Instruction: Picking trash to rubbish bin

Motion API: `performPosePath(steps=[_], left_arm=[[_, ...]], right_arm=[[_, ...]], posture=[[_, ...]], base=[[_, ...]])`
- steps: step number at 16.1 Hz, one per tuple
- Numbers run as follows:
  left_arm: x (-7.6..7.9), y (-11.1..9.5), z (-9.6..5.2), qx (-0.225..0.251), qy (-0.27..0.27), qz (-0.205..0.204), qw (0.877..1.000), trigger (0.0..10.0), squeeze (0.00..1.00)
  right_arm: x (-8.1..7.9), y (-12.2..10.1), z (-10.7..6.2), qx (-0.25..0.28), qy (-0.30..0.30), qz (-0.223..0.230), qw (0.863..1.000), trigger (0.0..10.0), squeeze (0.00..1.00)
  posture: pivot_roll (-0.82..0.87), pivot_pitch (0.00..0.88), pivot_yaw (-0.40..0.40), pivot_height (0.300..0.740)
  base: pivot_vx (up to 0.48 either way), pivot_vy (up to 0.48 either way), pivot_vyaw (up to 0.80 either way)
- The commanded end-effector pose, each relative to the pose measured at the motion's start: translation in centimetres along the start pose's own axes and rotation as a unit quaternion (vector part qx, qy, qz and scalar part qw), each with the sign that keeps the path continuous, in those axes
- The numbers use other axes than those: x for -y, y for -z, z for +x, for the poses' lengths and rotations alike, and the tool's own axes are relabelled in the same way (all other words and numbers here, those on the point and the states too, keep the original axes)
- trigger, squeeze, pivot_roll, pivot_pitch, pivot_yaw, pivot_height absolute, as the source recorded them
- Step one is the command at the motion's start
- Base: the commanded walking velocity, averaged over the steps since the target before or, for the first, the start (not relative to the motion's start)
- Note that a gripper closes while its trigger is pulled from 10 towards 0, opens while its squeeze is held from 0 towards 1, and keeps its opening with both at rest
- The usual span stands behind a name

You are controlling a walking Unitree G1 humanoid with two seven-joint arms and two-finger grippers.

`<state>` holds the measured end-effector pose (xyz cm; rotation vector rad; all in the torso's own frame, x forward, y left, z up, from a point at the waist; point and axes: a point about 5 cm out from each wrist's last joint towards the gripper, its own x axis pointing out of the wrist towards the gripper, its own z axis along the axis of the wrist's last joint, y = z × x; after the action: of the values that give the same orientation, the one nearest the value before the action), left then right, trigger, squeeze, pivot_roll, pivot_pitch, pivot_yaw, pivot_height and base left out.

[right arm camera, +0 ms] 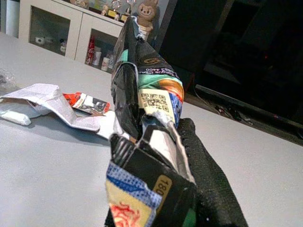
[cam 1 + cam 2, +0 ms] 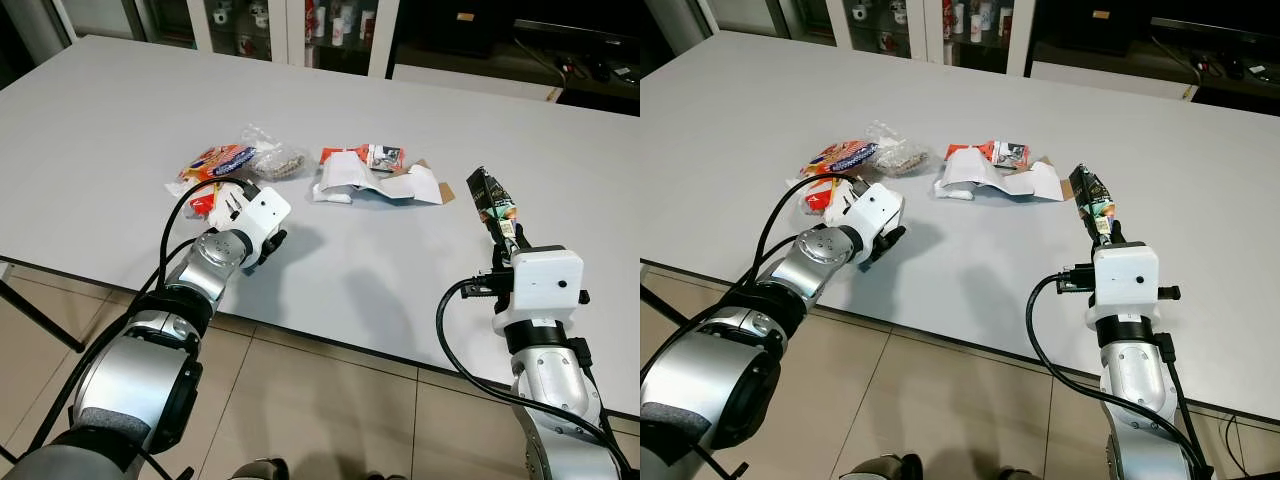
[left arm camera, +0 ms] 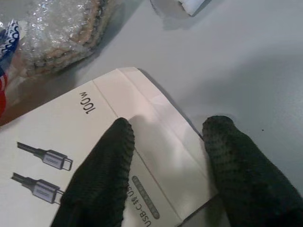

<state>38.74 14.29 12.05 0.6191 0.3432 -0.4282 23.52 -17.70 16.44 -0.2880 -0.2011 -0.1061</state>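
Observation:
On the grey table (image 2: 120,110), my left gripper (image 3: 170,127) is open low over a flat white box (image 3: 71,142) printed with USB-C cables. One fingertip (image 3: 118,137) lies over the box and the other sits just off its edge. The same box (image 2: 222,192) lies well in from the table's front edge, partly under my left gripper (image 2: 270,245). My right gripper (image 2: 505,242) is shut on a dark snack wrapper (image 2: 492,200) held upright above the table at the right. Up close, the crumpled wrapper (image 1: 142,80) stands pinched against a black finger (image 1: 203,165).
A red and blue snack packet (image 2: 220,160) and a clear bag of biscuits (image 2: 277,160) lie just beyond the white box. Crumpled white paper (image 2: 350,175), a red packet (image 2: 383,155) and torn cardboard (image 2: 428,186) lie mid-table. A glass-door cabinet (image 2: 250,20) stands behind.

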Motion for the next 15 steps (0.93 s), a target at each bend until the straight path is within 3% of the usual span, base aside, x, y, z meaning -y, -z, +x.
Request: performPosePath(steps=[1, 6, 7, 8, 11, 15], left_arm=[[3.3, 5.6, -0.5, -0.115, 0.067, -0.022, 0.991, 0.0, 0.00], [2.3, 3.9, -0.2, -0.064, 0.015, -0.048, 0.997, 0.0, 0.00], [1.6, 2.8, -0.1, -0.020, -0.033, -0.077, 0.996, 0.0, 0.00], [1.4, 2.6, -0.1, -0.007, -0.048, -0.085, 0.995, 0.0, 0.00], [0.5, 1.8, -0.6, 0.065, -0.134, -0.122, 0.981, 0.0, 0.00], [-0.4, -0.2, -1.2, 0.140, -0.183, -0.127, 0.965, 0.0, 0.00]], right_arm=[[0.0, -0.1, 0.0, -0.001, -0.002, -0.004, 1.000, 10.0, 0.00], [0.0, -0.1, 0.0, -0.001, 0.000, -0.005, 1.000, 10.0, 0.00], [0.1, -0.1, 0.0, 0.000, 0.001, -0.006, 1.000, 10.0, 0.00], [0.1, -0.1, 0.0, 0.000, 0.001, -0.007, 1.000, 10.0, 0.00], [0.3, -0.1, 0.2, 0.002, 0.001, -0.010, 1.000, 10.0, 0.00], [0.2, -0.1, 0.6, 0.005, -0.005, -0.012, 1.000, 10.0, 0.00]], posture=[[0.10, 0.150, -0.018, 0.740], [0.10, 0.150, -0.018, 0.740], [0.10, 0.147, -0.016, 0.740], [0.10, 0.146, -0.017, 0.740], [0.11, 0.142, -0.025, 0.740], [0.13, 0.139, -0.033, 0.740]], base=[[0.000, 0.000, 0.00], [0.000, 0.000, 0.00], [0.000, 0.000, 0.00], [0.000, 0.000, 0.00], [0.000, 0.000, 0.00], [0.000, 0.000, 0.00]])
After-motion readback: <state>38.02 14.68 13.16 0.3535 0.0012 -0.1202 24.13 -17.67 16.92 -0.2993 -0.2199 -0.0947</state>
